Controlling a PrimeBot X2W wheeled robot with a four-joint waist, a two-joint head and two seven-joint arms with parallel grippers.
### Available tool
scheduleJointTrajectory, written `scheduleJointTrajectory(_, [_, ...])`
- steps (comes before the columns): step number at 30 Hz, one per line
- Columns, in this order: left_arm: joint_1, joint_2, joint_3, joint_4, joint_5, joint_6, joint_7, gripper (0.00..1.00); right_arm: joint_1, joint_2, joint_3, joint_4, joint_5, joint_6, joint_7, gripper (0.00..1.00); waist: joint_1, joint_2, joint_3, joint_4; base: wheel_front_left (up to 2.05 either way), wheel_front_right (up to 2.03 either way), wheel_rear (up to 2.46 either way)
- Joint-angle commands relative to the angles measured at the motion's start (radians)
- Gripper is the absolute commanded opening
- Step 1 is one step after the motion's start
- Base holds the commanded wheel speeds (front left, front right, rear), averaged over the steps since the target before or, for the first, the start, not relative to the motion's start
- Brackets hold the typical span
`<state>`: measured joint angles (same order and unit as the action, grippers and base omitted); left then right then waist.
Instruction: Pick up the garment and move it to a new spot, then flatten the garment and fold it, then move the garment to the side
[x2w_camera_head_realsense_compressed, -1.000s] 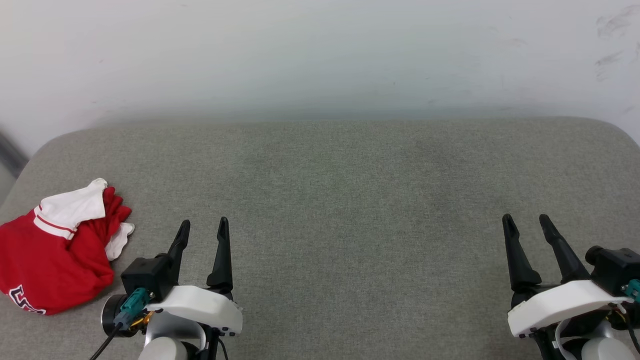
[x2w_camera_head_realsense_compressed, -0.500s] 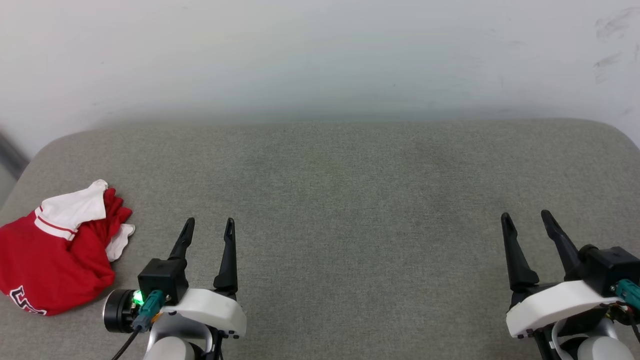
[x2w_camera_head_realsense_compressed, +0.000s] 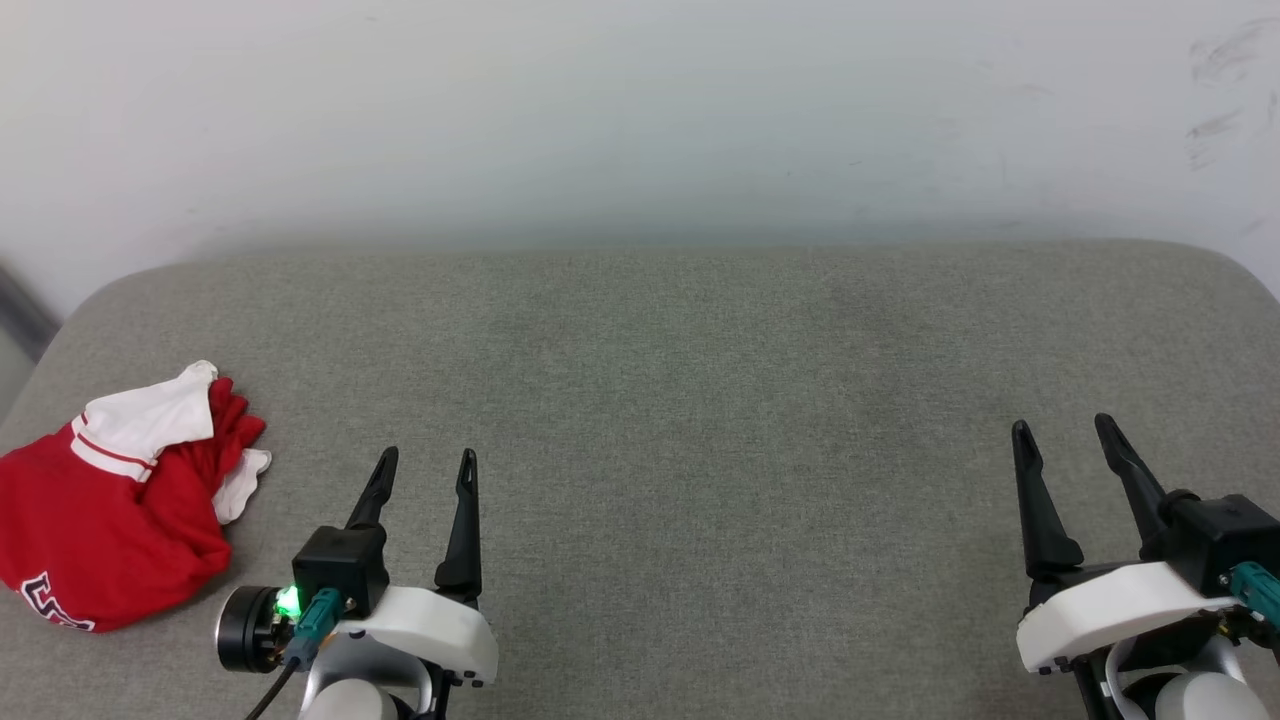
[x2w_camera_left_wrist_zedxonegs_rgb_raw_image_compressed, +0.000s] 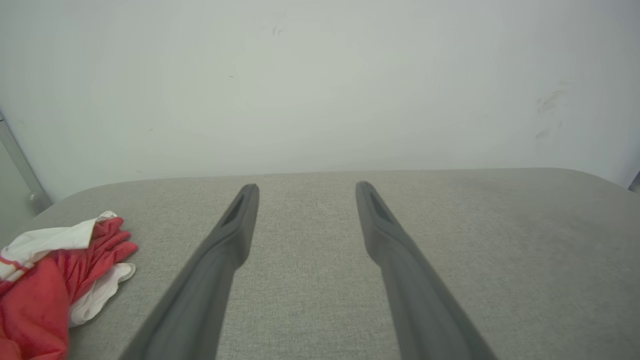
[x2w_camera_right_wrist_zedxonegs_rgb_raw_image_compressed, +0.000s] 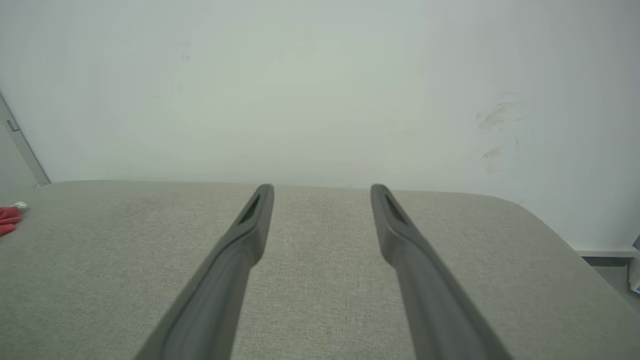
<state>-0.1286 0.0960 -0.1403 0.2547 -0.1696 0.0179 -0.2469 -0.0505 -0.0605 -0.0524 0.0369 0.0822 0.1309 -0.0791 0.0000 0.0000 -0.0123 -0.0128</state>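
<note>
While the garment (x2w_camera_head_realsense_compressed: 105, 525) lies crumpled on the cushion (x2w_camera_head_realsense_compressed: 650, 400), left gripper (x2w_camera_head_realsense_compressed: 429, 454) near it, right gripper (x2w_camera_head_realsense_compressed: 1062, 424) well apart, both spread, empty.

A padded bench (x2w_camera_head_realsense_compressed: 700, 400) in grey woven fabric spans the lower two thirds of the head view, its far corners rounded. Behind it, a plain white wall (x2w_camera_head_realsense_compressed: 600, 120) fills the top of the frame, with dark scuff marks (x2w_camera_head_realsense_compressed: 1215, 125) at the upper right. A grey strip (x2w_camera_head_realsense_compressed: 20, 305) slants along the left edge. In the right wrist view, a pale baseboard (x2w_camera_right_wrist_zedxonegs_rgb_raw_image_compressed: 605, 250) shows at the lower right.
</note>
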Motion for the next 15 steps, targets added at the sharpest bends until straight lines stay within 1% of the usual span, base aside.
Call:
scheduleJointTrajectory(1, [-0.010, 0.000, 0.002, 0.006, 0.018, -0.003, -0.008, 1.00, 0.002, 0.005, -0.002, -0.006, -0.016, 0.000, -0.008, 1.00, 0.0000, 0.0000, 0.000, 0.000, 0.00, 0.00, 0.00])
scheduleJointTrajectory(8, [-0.021, -0.008, 0.009, 0.028, 0.048, -0.012, -0.020, 1.00, -0.005, 0.010, -0.009, -0.004, -0.050, 0.000, -0.023, 1.00, 0.0000, 0.0000, 0.003, 0.001, 0.00, 0.00, 0.00])
scheduleJointTrajectory(15, [-0.023, -0.016, 0.022, 0.040, 0.035, -0.021, -0.019, 1.00, -0.005, 0.012, -0.011, 0.007, -0.026, 0.000, -0.027, 1.00, 0.0000, 0.0000, 0.005, 0.009, 0.00, 0.00, 0.00])
